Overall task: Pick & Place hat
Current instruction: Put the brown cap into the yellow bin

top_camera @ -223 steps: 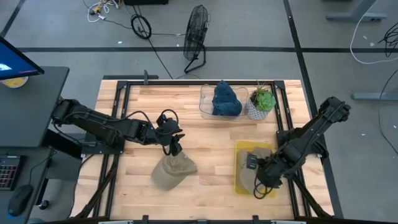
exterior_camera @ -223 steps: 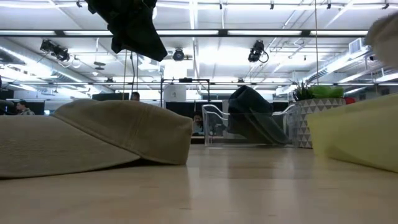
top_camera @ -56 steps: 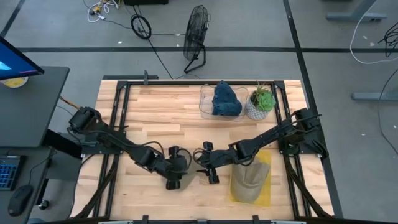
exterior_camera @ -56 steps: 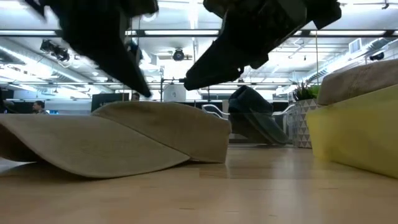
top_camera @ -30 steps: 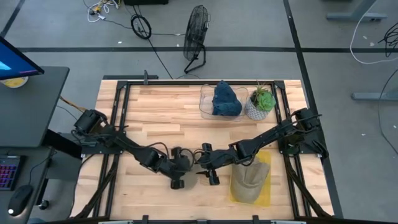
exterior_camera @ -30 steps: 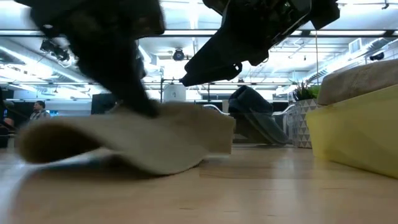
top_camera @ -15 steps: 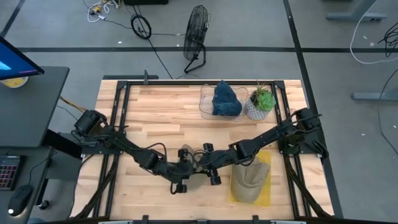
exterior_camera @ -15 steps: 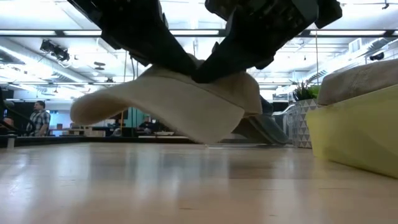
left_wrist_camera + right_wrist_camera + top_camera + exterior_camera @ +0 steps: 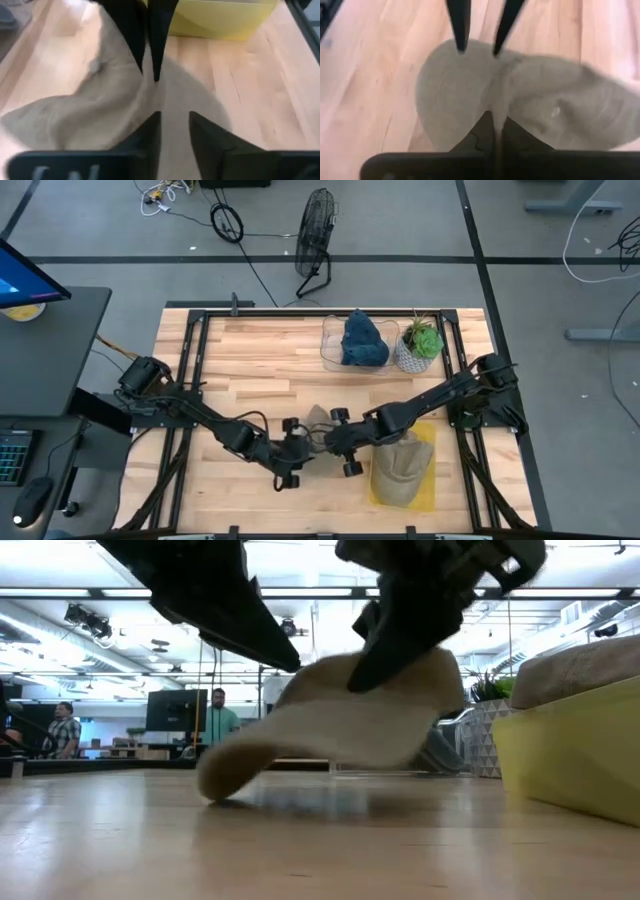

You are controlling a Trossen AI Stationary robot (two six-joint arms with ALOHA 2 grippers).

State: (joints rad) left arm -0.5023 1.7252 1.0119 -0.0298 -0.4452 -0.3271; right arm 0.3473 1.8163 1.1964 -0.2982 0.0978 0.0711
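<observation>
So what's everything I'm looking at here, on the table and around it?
Tan hat: one, mid-table toward the front edge, between both grippers, brim tip touching the wood.
Second tan hat: one, lying on the yellow tray.
Yellow tray: one, front right of the table.
Clear bin: one, back edge, holding a blue cloth.
Potted plant: one, green in a patterned white pot, right of the bin.
Fan: one, black, on the floor behind the table.
Person: one in a green top, far back in the room; another person farther left.
Left gripper: open beside the hat.
Right gripper: pinching the hat's edge.
</observation>
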